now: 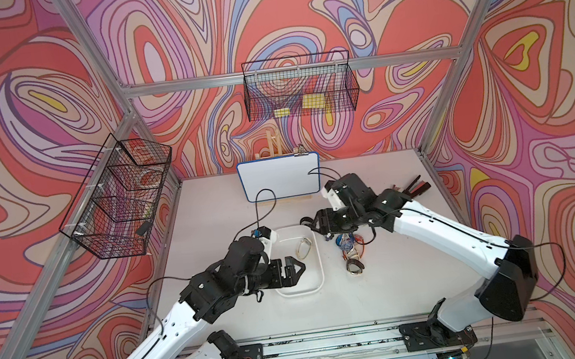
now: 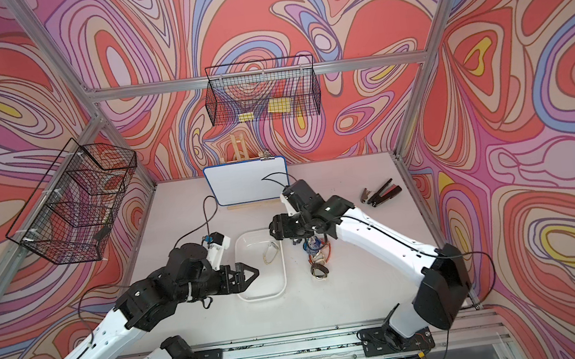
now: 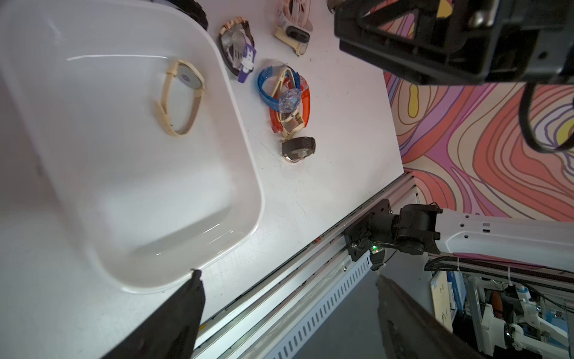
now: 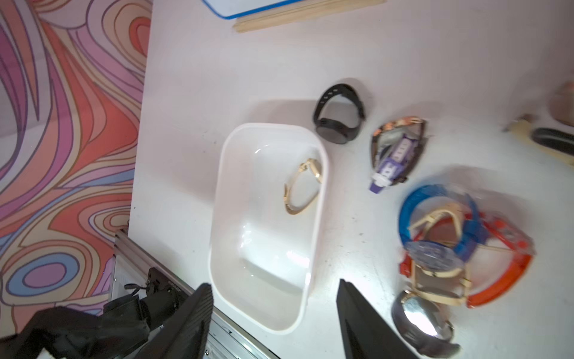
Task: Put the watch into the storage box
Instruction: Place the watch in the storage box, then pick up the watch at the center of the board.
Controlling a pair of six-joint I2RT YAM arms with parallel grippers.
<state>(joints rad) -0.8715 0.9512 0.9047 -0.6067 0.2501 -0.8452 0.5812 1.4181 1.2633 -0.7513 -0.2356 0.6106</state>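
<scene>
We're reading this as the let-go step. The cream watch [image 3: 188, 79] is lying inside the storage box [image 3: 124, 155], below and just ahead of the right gripper [image 4: 274, 283], so we're planning a straight lift that keeps the fingers off the rim and off the loose watch pile [image 4: 450, 248] just outboard of one finger. The right gripper's jaws are standing well apart, holding and touching nothing. The left gripper [image 1: 299, 268] is hovering over the box's other end, jaws wide apart and also empty.
</scene>
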